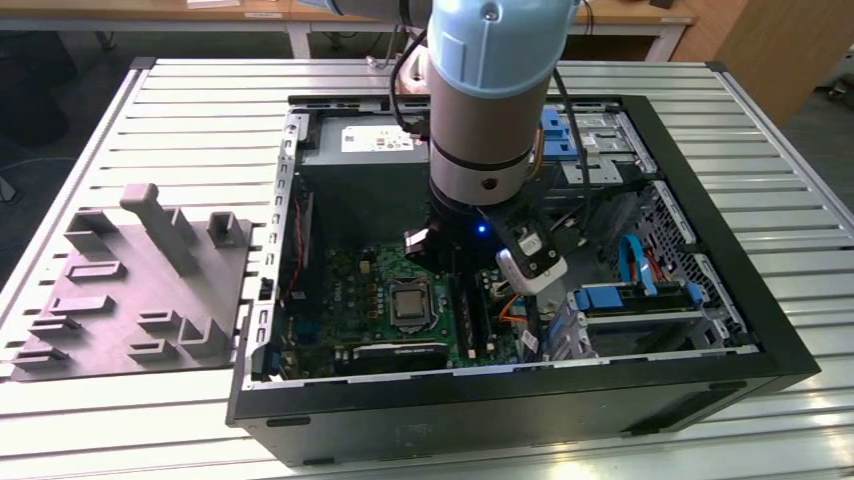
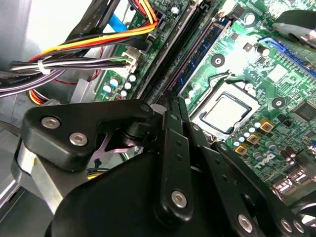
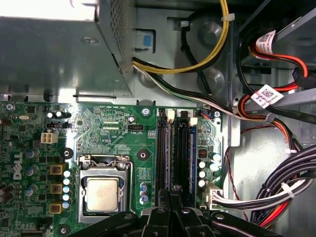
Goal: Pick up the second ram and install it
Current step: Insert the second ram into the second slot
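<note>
- The open computer case (image 1: pixel 534 405) lies on the slatted metal bench (image 1: pixel 787 200) with its open side up, and the arm (image 1: pixel 487 100) reaches down into it.
- Inside the case are the green motherboard (image 3: pixel 123 128) with its processor socket (image 3: pixel 102 192), a grey power-supply box (image 1: pixel 367 140), loose cable bundles (image 2: pixel 74 61) and a drive bay with blue clips (image 1: pixel 641 295).
- The second ram (image 2: pixel 207 47) stands on edge in one of the long black memory slots (image 3: pixel 162 153) on the motherboard, near the socket.
- In the second wrist view the gripper (image 2: pixel 174 98) has its jaws drawn together, tips meeting. They sit over the near end of the slots, just beside the second ram; whether they touch it I cannot tell.
- A grey moulded fixture (image 1: pixel 134 290) sits on the bench just beside the case, on the exterior view's left.
</note>
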Action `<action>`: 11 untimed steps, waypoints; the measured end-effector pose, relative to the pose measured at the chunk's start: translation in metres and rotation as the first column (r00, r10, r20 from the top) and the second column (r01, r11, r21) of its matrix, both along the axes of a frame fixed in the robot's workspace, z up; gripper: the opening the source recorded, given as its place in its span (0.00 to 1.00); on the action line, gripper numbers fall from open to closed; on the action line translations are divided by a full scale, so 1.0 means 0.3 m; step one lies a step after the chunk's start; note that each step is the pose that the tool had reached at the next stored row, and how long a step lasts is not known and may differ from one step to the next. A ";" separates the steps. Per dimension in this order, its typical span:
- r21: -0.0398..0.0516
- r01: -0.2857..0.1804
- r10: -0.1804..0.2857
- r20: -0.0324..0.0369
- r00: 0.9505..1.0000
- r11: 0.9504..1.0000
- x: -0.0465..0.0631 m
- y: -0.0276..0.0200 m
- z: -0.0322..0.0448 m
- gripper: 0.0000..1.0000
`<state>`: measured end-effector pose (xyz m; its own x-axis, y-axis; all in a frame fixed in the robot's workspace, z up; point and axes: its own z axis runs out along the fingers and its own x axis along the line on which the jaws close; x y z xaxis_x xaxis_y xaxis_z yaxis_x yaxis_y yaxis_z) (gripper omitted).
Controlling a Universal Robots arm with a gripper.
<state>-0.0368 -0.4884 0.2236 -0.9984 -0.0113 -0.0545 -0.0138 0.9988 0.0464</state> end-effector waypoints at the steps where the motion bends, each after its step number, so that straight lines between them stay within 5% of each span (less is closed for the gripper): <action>1: 0.000 0.000 0.000 0.000 1.000 1.000 0.000 0.000 0.000 0.11; 11: 0.000 0.006 -0.006 0.000 1.000 1.000 0.000 0.000 -0.001 0.11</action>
